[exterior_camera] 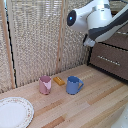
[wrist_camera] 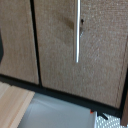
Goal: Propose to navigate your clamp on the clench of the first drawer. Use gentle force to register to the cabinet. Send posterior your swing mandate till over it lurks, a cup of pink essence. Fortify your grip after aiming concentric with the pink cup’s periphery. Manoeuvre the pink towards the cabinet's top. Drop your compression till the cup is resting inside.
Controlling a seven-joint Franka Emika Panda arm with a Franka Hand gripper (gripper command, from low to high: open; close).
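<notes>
Arm raised beside the cabinet; cups at rest on the surface.

The bulky white robot arm (exterior_camera: 97,20) sits at 1 o'clock in the exterior view, next to the dark brown wooden cabinet (exterior_camera: 111,59) at 3 o'clock. The end effector's fingers cannot be made out, so its state cannot be told. The wrist view shows a brown wood-grain drawer front (wrist_camera: 75,50) with a slim silver bar handle (wrist_camera: 77,31). The small pale pink mug (exterior_camera: 45,85) stands upright on the light wooden surface (exterior_camera: 95,102) at 7 o'clock, near the blue mug (exterior_camera: 73,85); a small yellow block (exterior_camera: 59,80) lies between them, and a white plate (exterior_camera: 14,112) lies at 8 o'clock.
</notes>
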